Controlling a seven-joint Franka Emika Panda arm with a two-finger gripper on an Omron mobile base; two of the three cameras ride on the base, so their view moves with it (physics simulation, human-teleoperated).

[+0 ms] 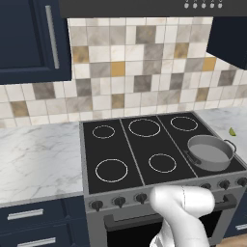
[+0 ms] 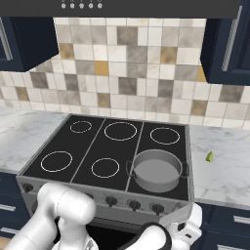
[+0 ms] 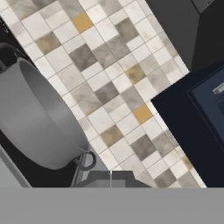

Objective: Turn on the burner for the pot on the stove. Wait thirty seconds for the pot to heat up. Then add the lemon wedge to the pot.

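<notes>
The grey pot (image 1: 211,152) (image 2: 155,170) stands on the front right burner of the black stove (image 1: 135,149) (image 2: 97,146). The lemon wedge (image 1: 232,131) (image 2: 209,156) lies on the marble counter right of the stove. In the hand view my gripper (image 3: 110,178) is shut with nothing between its tips. It sits low at the stove's front edge and looks up past the pot (image 3: 35,127) and its loop handle (image 3: 87,161). A row of dark knobs (image 1: 141,197) (image 2: 134,205) lines the steel front.
Marble counter (image 1: 38,159) (image 2: 224,171) lies on both sides of the stove. Dark blue cabinets (image 1: 29,38) (image 2: 227,44) hang on either side of the hood, with a tiled wall (image 2: 127,73) behind. My white arm (image 1: 183,207) crosses the stove's front.
</notes>
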